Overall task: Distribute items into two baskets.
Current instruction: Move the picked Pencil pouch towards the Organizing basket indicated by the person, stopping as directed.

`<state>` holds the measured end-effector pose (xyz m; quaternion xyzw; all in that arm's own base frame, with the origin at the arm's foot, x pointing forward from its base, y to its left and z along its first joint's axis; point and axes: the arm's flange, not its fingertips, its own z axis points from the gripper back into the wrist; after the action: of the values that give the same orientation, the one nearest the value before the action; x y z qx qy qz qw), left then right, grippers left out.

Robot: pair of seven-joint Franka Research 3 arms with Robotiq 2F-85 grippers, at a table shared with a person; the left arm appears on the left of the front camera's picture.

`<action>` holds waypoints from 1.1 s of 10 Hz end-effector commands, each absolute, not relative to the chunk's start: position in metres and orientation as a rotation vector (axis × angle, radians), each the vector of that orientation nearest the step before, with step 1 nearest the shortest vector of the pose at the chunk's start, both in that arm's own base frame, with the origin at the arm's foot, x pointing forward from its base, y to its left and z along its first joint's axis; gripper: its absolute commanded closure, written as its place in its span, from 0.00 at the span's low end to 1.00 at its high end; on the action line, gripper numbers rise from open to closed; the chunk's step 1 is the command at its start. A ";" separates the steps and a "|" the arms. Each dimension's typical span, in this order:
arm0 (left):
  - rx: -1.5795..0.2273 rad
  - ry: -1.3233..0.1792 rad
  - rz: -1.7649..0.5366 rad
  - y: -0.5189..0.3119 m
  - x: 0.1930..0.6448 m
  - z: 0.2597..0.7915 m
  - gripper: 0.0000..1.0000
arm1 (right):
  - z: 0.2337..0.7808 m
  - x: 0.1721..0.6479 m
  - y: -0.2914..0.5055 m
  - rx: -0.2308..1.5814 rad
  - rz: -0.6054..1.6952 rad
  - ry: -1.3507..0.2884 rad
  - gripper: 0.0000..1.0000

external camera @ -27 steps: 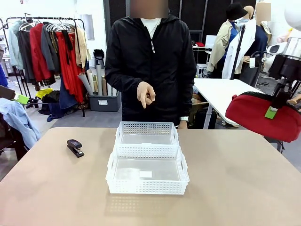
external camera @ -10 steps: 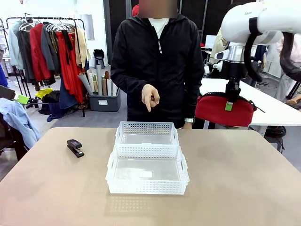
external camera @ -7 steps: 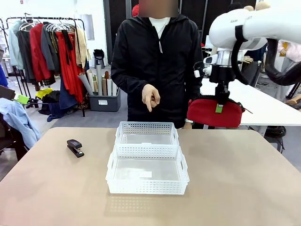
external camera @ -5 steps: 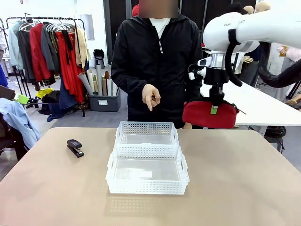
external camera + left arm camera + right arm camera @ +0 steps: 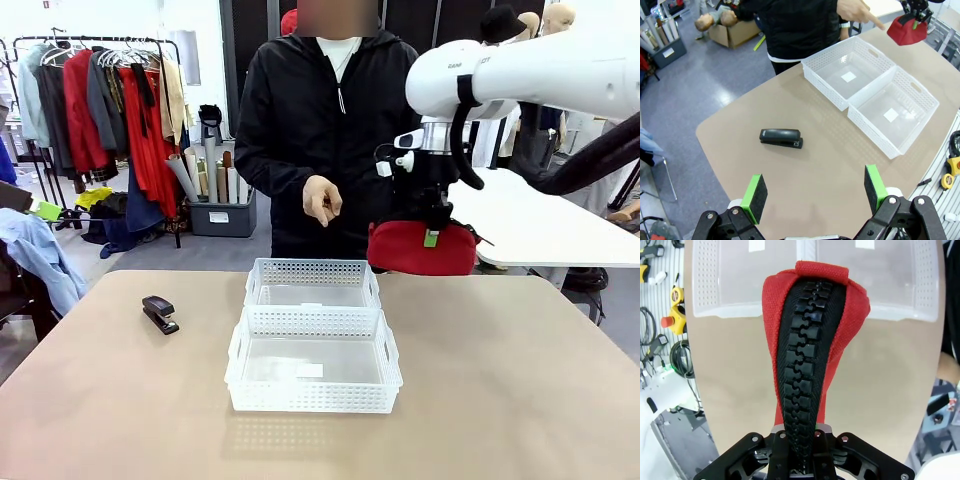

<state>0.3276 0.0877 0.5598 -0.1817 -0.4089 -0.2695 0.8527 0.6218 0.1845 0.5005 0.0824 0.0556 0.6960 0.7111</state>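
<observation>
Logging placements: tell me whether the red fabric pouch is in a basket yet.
Out: the red fabric pouch hangs from the right claw, in the air, right of the far white lattice plastic basket.

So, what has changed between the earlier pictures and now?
The right hand, shut on the red pouch, carried it from the far right leftward and lower; it now hangs in the air by the right end of the far basket. Nothing was let go. That basket, the near basket, the black stapler and the person's pointing hand hardly moved.
</observation>
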 end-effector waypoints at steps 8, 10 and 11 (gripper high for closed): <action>-0.391 -0.866 -0.576 0.088 0.328 0.559 0.00 | 0.545 0.532 0.094 0.161 1.463 0.195 1.00; -0.391 -0.866 -0.576 0.088 0.328 0.559 0.00 | 0.539 0.512 0.078 0.230 1.526 0.183 1.00; -0.391 -0.866 -0.576 0.088 0.328 0.559 0.00 | 0.562 0.551 0.090 0.158 1.439 0.213 1.00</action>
<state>0.3276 0.0874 0.5601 -0.1813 -0.4088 -0.2698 0.8528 0.5234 0.0739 0.5589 0.0857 0.1006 0.6611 0.7386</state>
